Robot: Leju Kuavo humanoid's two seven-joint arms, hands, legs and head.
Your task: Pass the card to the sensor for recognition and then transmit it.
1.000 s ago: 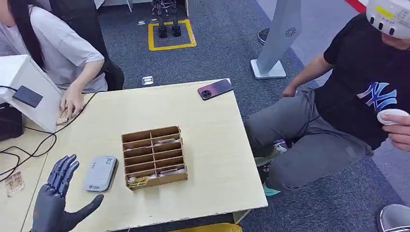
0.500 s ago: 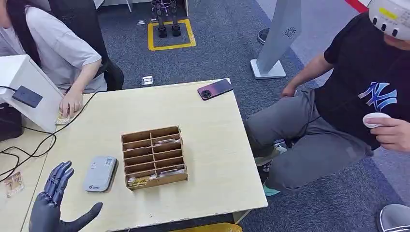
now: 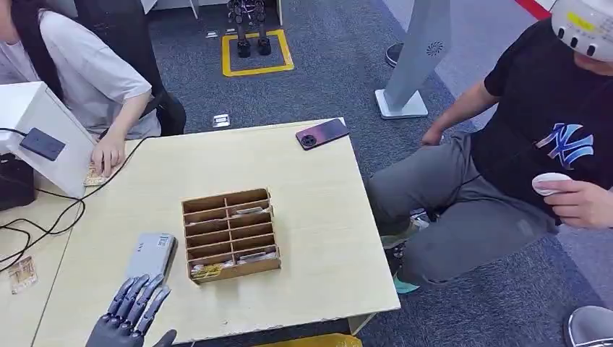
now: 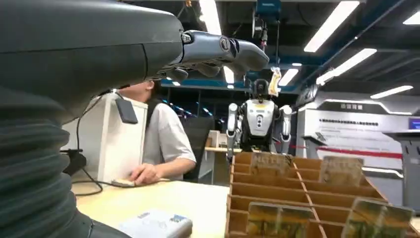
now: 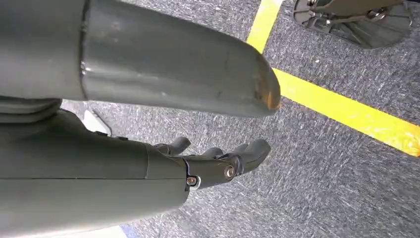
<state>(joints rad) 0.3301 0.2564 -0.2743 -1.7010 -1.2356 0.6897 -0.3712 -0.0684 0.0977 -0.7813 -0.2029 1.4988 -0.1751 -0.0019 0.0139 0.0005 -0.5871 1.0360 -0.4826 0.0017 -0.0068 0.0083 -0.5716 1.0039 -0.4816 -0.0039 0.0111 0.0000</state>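
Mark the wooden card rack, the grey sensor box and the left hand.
wooden compartmented card rack (image 3: 230,233), head view, centre divider.
flat grey rectangular sensor box (image 3: 153,253), head view, top face.
left hand (image 3: 134,311), head view, base of the dark fingers.

One sensor (image 3: 150,258), one card rack (image 3: 230,233), two people (image 3: 79,69).

The pale wooden worktop (image 3: 318,217) carries a wooden divider box (image 3: 230,233) near its middle (cards stand in several of its slots). Just beside the box lies a flat grey sensor (image 3: 150,256). A dark phone (image 3: 322,133) sits at the far edge. A black cable (image 3: 65,210) runs across one side, near a loose card (image 3: 22,273).
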